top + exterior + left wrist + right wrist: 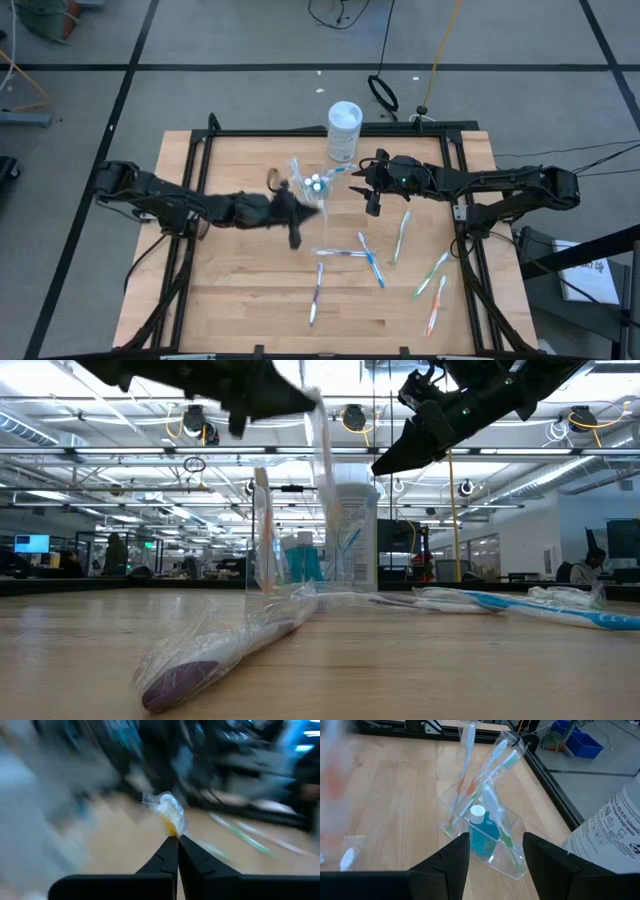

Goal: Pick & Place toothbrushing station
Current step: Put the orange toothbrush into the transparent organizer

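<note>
We have the left gripper (176, 840) pinched on a wrapped toothbrush (167, 815) just beside the clear cup (312, 187), which lies toward the right gripper (495, 851), hovering open over it

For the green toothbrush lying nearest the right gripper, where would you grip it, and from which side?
Grip the green toothbrush mid-handle, from straight above, fingers across its narrow width. It lies flat on the table, apart from the other brushes, so the open right gripper, close beside it, probably has room.
</note>
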